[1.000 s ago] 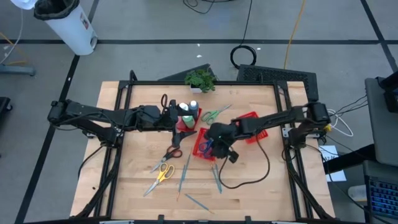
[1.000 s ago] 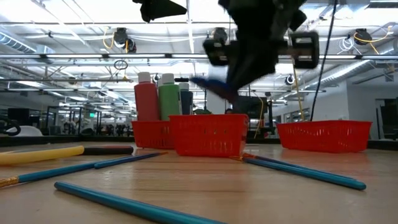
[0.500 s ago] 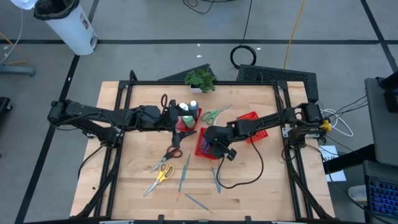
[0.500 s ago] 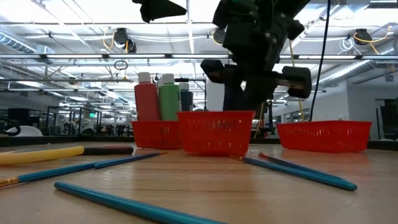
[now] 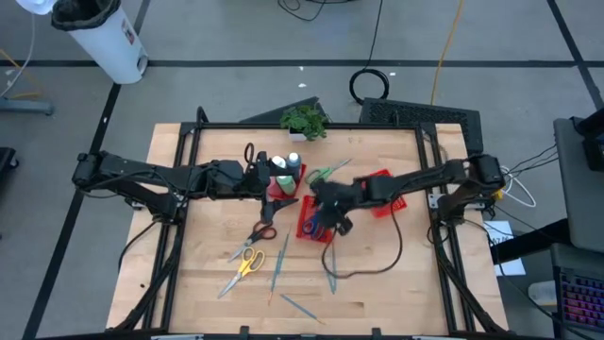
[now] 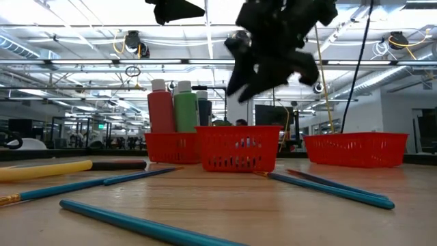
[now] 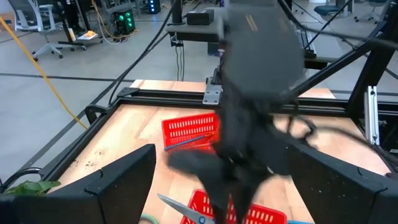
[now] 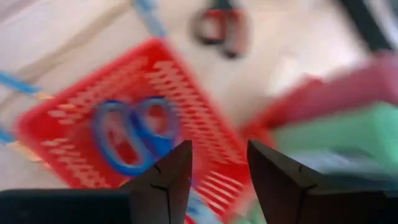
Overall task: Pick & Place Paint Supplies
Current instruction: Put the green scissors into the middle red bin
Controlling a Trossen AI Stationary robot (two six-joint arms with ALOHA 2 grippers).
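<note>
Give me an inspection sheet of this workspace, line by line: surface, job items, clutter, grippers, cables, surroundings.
Surface: wooden table, black frame around it.
Job's things: blue scissors lying in a red tray; red and green paint bottles in another tray; yellow scissors, red scissors and brushes loose on the table.
Clutter: potted plant at the far edge.
Grippers: right gripper open, above the blue scissors, holding nothing; left gripper open, beside the bottles.
Cables: black cable across the table; coil on the floor.
Surroundings: white bin.
</note>
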